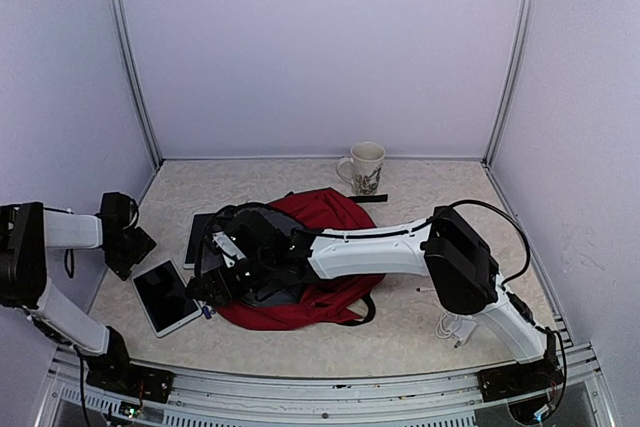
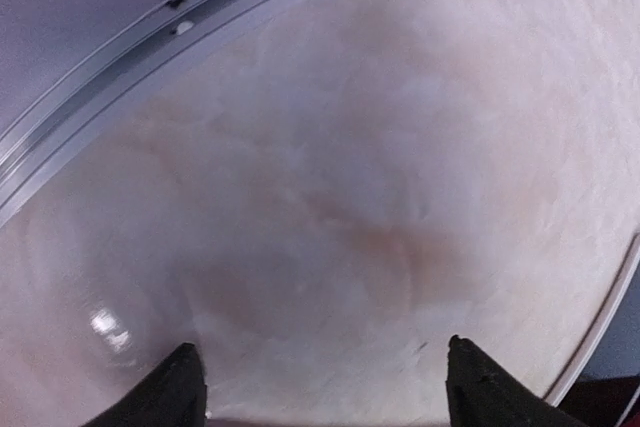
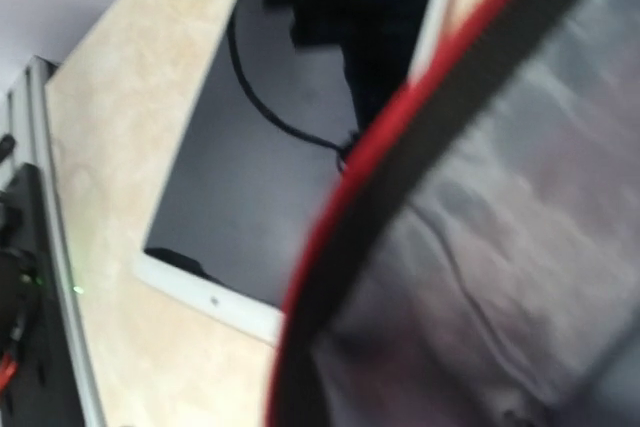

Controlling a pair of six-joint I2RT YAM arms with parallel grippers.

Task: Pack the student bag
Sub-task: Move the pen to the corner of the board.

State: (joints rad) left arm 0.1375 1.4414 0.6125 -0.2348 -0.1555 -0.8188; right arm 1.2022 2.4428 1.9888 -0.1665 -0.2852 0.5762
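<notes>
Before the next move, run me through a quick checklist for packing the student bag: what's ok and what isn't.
1. Is the left gripper free? Ok: its fingers are spread over the bare table with nothing between them.
2. Does the right gripper have a grip? Cannot tell: it is at the bag's mouth, but its fingers are not clear in any view.
3. Is the student bag open? Ok: its rim and grey lining show in the right wrist view.
4. Is the tablet packed? Not ok: it lies on the table between the bag and the left arm.
5. Is the white cable packed? Not ok: it lies on the table beside the right arm.
6. Is the mug safe? Ok: it stands upright behind the bag.
</notes>
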